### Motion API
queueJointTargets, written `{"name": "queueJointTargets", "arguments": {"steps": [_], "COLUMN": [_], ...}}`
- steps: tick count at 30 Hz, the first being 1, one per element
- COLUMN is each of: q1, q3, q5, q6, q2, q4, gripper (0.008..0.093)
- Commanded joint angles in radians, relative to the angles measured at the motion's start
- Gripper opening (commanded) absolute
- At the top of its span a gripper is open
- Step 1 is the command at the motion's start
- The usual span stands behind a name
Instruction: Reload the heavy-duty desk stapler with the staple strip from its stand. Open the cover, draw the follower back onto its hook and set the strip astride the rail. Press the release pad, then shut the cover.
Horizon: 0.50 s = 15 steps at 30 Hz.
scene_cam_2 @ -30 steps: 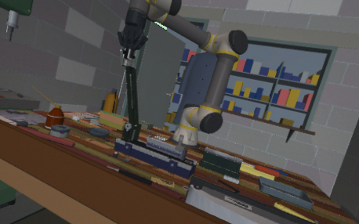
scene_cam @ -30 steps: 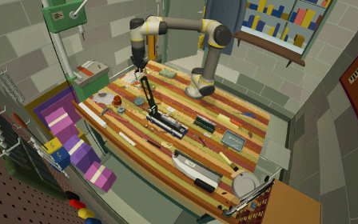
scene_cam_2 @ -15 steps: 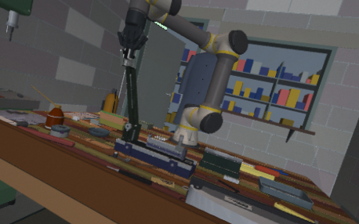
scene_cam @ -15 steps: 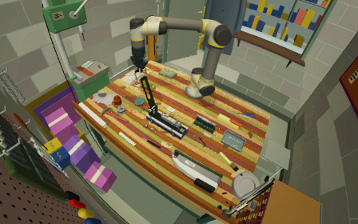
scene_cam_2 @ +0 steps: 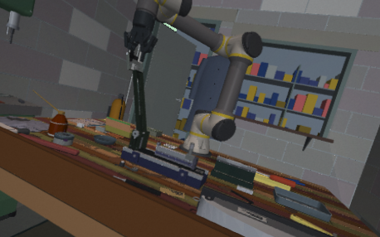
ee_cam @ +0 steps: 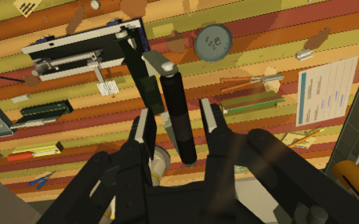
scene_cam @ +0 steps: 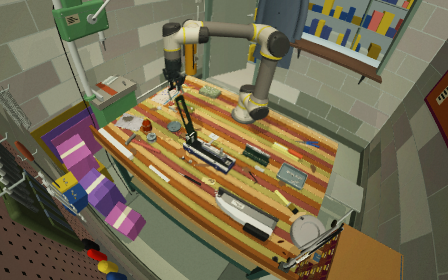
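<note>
The staple strip [ee_cam: 108, 88] shows only as a small pale piece by the stapler base [ee_cam: 83, 47], and its stand is hard to make out. The stapler base [scene_cam: 209, 154] lies mid-bench with its rail [ee_cam: 68, 60] exposed. The cover [scene_cam: 184, 116] stands raised nearly upright from its hinge. The cover's black handle end [ee_cam: 178, 117] rises between my fingers. My gripper [ee_cam: 175, 119] is at the top of the cover [scene_cam_2: 139, 107], open, holding nothing.
Behind the bench stand the arm's base [scene_cam: 249, 107] and a bookshelf [scene_cam: 355, 25]. A green block [ee_cam: 45, 111], a grey tray [scene_cam: 292, 175], a round disc [ee_cam: 213, 42], a paper sheet [ee_cam: 325, 96] and pencils lie around the stapler.
</note>
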Motion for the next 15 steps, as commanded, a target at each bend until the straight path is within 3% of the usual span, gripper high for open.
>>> {"name": "queueJointTargets", "arguments": {"steps": [1, 15], "q1": [0.000, 0.000], "q3": [0.000, -0.010], "q5": [0.000, 0.000], "q6": [0.000, 0.000], "q2": [0.000, 0.000], "q4": [0.000, 0.009], "gripper": [0.0480, 0.0480]}}
